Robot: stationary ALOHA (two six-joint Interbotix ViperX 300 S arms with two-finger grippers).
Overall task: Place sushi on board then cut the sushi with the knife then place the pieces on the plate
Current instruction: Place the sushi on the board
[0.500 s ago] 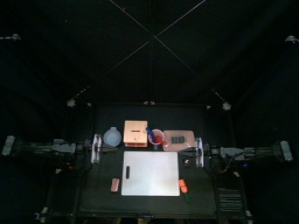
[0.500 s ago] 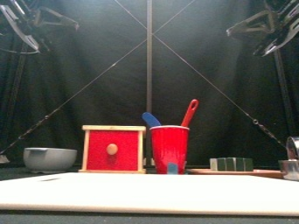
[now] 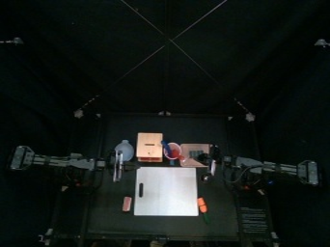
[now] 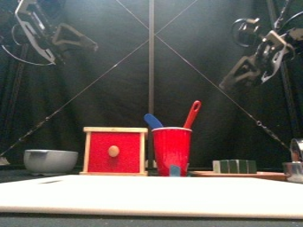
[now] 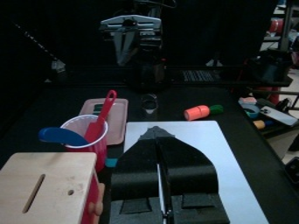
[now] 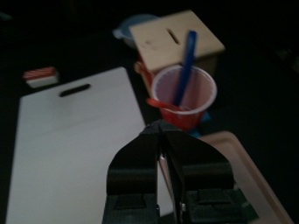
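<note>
**Grippers.** The left gripper (image 5: 163,138) has its two black jaws pressed flat together, with nothing between them. The right gripper (image 6: 156,129) is likewise closed to a thin seam and empty. Both hang above the table, one at each side of the cutting board (image 3: 168,191), and touch nothing.

**Task object.** The sushi roll (image 4: 235,166), a short row of dark green blocks, lies on the flat pink tray (image 6: 233,171), behind the board's right end.

**Surface.** The board is a smooth white rectangle on the matt black table (image 3: 103,218). Along its back edge stand, from left to right:
- a rounded blue-grey bowl (image 4: 50,160);
- a pale wooden box (image 4: 115,151) with a red drawer front and a knob;
- a glossy red cup (image 4: 172,149) holding a blue knife (image 4: 153,121) and a red knife (image 4: 190,113);
- the tray.

A small red toy (image 3: 126,202) lies just left of the board. An orange toy (image 3: 203,205) lies just right of it.

**Room.** A black curtain (image 3: 165,58) closes the back.
</note>
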